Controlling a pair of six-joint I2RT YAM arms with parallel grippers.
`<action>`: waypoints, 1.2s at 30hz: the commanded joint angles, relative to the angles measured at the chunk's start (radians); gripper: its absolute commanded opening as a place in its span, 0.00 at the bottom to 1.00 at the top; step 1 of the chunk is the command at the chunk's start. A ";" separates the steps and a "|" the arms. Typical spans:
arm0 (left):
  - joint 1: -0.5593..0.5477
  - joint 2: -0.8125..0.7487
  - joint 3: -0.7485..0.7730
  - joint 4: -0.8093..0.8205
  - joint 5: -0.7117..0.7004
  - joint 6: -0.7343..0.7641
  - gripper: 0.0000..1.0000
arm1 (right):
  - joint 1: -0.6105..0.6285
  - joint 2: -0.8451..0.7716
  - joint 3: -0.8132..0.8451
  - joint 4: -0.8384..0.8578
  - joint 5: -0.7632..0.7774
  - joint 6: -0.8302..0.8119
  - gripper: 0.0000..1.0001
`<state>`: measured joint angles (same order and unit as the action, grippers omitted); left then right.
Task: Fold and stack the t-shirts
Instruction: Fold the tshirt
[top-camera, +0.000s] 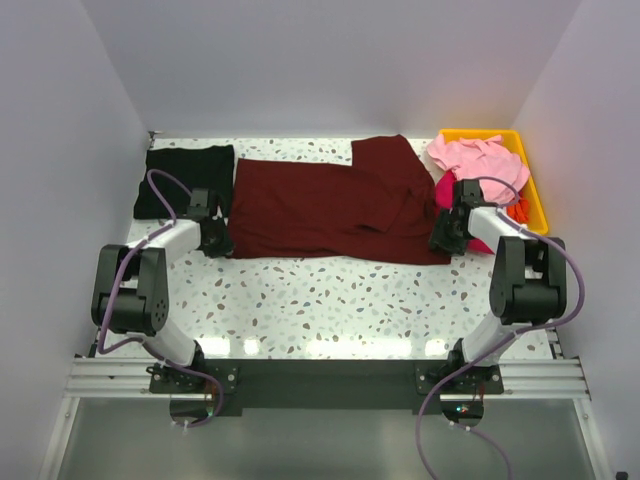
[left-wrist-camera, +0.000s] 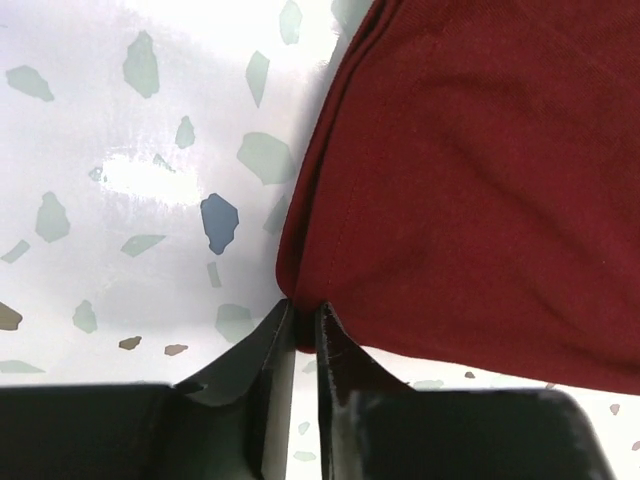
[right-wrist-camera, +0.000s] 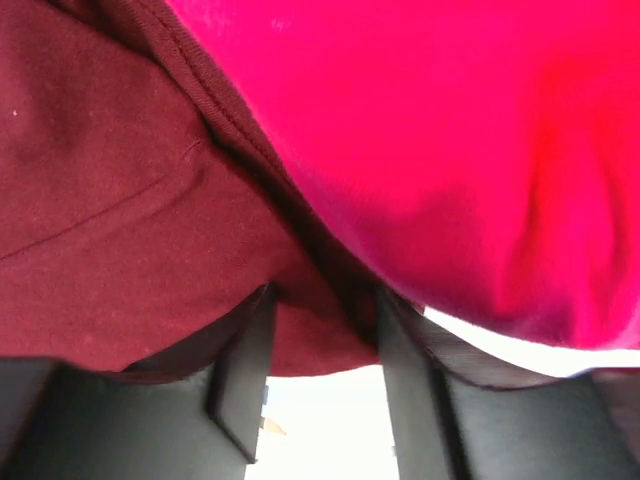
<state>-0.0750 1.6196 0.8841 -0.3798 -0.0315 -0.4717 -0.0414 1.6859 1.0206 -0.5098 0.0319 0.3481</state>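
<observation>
The large dark maroon t-shirt (top-camera: 340, 205) lies spread across the middle of the table. My left gripper (top-camera: 218, 240) is at its near left corner; in the left wrist view the gripper (left-wrist-camera: 305, 312) is shut on that corner of the maroon cloth (left-wrist-camera: 470, 170). My right gripper (top-camera: 445, 232) is at the shirt's near right corner; in the right wrist view the gripper (right-wrist-camera: 322, 300) has its jaws apart with the maroon edge (right-wrist-camera: 120, 230) between them, under a magenta shirt (right-wrist-camera: 450, 150). A folded black t-shirt (top-camera: 185, 180) lies at the far left.
A yellow bin (top-camera: 538, 200) stands at the far right, holding a light pink shirt (top-camera: 480, 160), a magenta one (top-camera: 445, 190) hanging over its left side and an orange one (top-camera: 518, 208). White walls close in on three sides.
</observation>
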 joint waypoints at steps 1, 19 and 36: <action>-0.009 0.045 -0.031 0.007 -0.019 0.004 0.12 | -0.003 0.011 -0.007 0.030 -0.007 -0.015 0.46; -0.009 -0.023 -0.051 -0.059 -0.182 -0.038 0.00 | -0.003 -0.129 -0.065 -0.121 0.112 -0.034 0.00; -0.003 -0.134 -0.024 -0.165 -0.323 -0.073 0.00 | -0.003 -0.161 -0.060 -0.153 0.221 -0.027 0.00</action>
<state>-0.0879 1.5589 0.8558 -0.4690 -0.2211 -0.5407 -0.0391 1.5803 0.9565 -0.6415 0.1562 0.3317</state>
